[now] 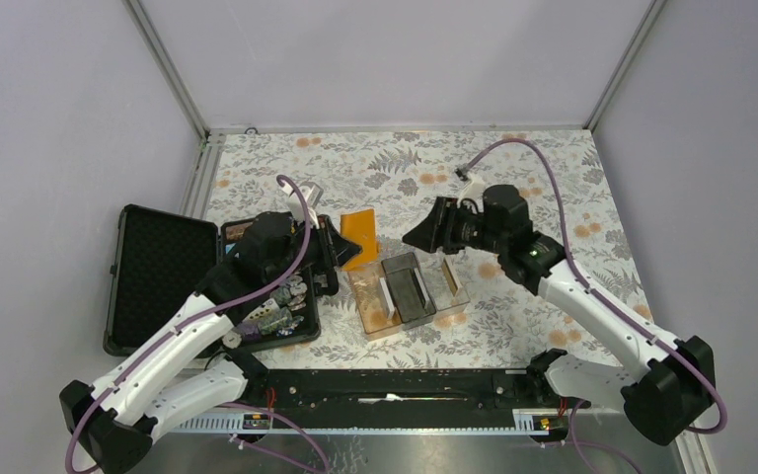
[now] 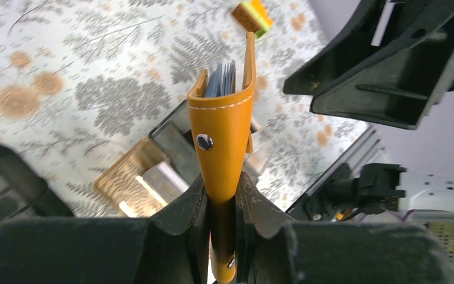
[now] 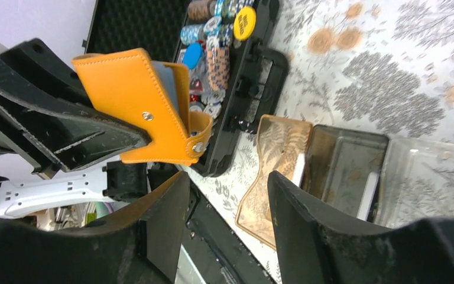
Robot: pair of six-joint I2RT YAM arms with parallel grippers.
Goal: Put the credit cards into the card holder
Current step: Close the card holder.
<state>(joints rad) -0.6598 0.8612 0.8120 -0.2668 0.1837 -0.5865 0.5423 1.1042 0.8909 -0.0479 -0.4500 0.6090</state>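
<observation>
My left gripper (image 2: 221, 183) is shut on the folded edge of the orange card holder (image 2: 224, 130) and holds it upright above the table. The holder gapes at the top, and grey-blue credit cards (image 2: 221, 80) stand inside it. From above, the card holder (image 1: 360, 235) sits between both arms, with my left gripper (image 1: 340, 252) beside it. My right gripper (image 1: 416, 235) stands open just right of it, apart from it and holding nothing. In the right wrist view the card holder (image 3: 136, 100) shows a blue card edge (image 3: 166, 89), beyond my open right gripper (image 3: 227, 195).
A clear divided tray (image 1: 410, 291) lies on the floral table, with white card edges (image 1: 387, 293) standing in its compartments. An open black case (image 1: 158, 276) with colourful chips (image 3: 219, 29) sits at the left. A small orange-green block (image 2: 253, 15) lies farther back.
</observation>
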